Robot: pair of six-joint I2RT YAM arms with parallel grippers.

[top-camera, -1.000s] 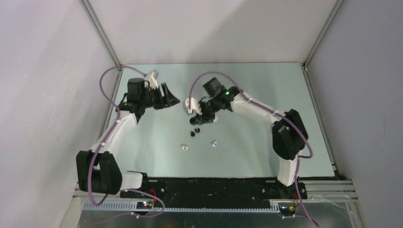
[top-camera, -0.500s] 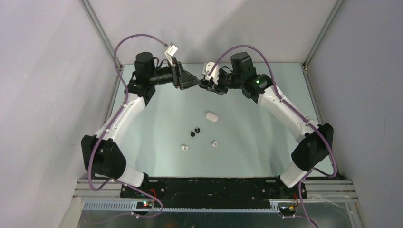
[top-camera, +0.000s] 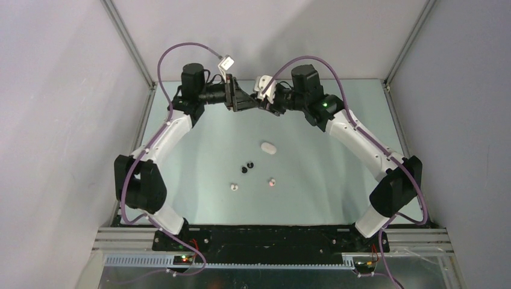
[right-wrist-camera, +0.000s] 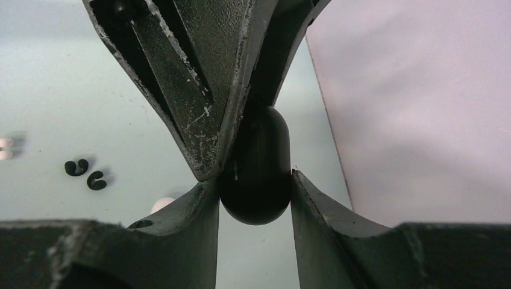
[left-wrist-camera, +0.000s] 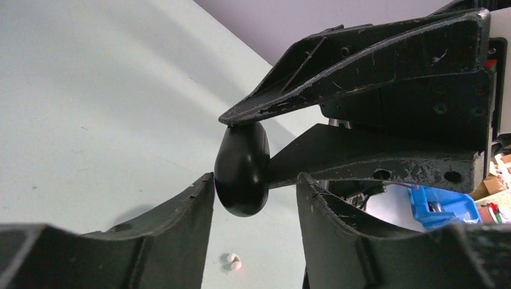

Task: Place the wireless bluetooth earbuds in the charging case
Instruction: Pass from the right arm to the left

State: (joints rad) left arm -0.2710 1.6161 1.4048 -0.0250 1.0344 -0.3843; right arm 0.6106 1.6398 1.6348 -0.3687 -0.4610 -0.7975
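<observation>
While aloft, case point(left-wrist-camera: 242, 168) between end effectors point(left-wrist-camera: 254, 178) point(right-wrist-camera: 253, 177)

From the right wrist, the upper half of the black case point(right-wrist-camera: 256, 186) is covered by fingers point(right-wrist-camera: 193, 102); the white earbuds point(right-wrist-camera: 5, 154) are blurred and cut by the left edge; the white case point(right-wrist-camera: 161, 203) is half hidden

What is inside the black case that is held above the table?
The black case looks closed, so its inside is hidden. Two black earbuds and two white earbuds lie outside, on the table.
</observation>
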